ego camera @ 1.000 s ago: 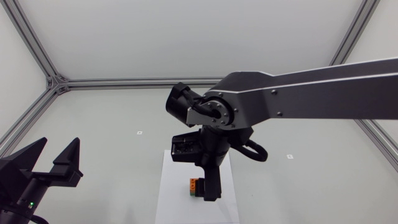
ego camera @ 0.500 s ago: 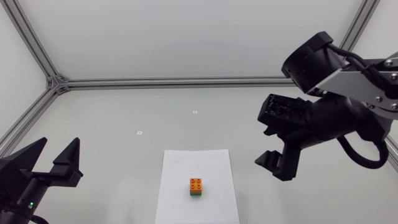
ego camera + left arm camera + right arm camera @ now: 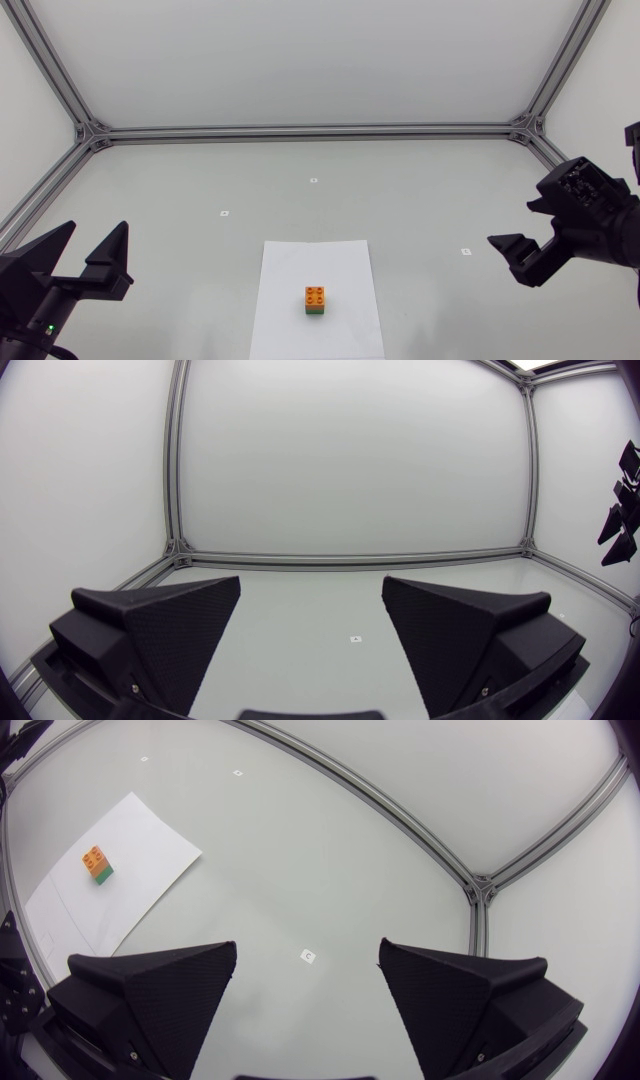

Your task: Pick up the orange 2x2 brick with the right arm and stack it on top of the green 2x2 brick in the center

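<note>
The orange brick [image 3: 315, 294] sits squarely on top of the green brick [image 3: 315, 311], its studs facing up and only a thin green band showing under it. The pair stands on a sheet of white paper [image 3: 290, 270] that lies midway along the near edge of the table [image 3: 400, 190]. In our right wrist view the two bricks [image 3: 94, 857] [image 3: 103, 876] appear well ahead of the fingers and off to one side, on the paper [image 3: 145, 835].

Our right pincer [image 3: 513, 224] hangs by the right edge of the table, well apart from the stack. Its two fingers are spread wide with nothing between them [image 3: 307, 948]. It also shows at the far side of our left wrist view [image 3: 620, 510].

Our left pincer [image 3: 96, 232] rests at the near left corner, likewise spread wide and holding nothing [image 3: 310, 588], and it points across the table.

Three small marks [image 3: 225, 212] [image 3: 313, 181] [image 3: 465, 251] dot the tabletop beyond and beside the paper.
</note>
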Tool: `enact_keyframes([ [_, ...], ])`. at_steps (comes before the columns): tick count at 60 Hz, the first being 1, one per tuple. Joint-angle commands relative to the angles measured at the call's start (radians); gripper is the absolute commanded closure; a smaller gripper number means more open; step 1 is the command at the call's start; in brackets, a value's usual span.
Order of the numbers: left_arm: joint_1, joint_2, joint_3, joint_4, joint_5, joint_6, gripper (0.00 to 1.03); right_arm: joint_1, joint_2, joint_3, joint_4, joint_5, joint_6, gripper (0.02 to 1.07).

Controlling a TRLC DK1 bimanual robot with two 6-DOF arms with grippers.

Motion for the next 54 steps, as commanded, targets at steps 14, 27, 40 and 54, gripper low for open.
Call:
enact_keyframes([
  [14,0.002,-0.008,-0.041,-0.015,0.004,0.013,0.04,-0.029,-0.185,-0.114,0.015,-0.015,0.091,0.06],
  [27,0.002,-0.008,-0.041,-0.015,0.004,0.013,0.04,-0.082,-0.385,-0.187,0.007,0.002,0.134,0.06],
  [40,0.002,-0.008,-0.041,-0.013,0.004,0.013,0.04,-0.088,-0.537,-0.292,0.075,0.097,0.145,0.06],
  [54,0.002,-0.008,-0.041,-0.015,0.004,0.013,0.04,-0.097,-0.615,-0.401,0.247,0.099,0.227,0.06],
])
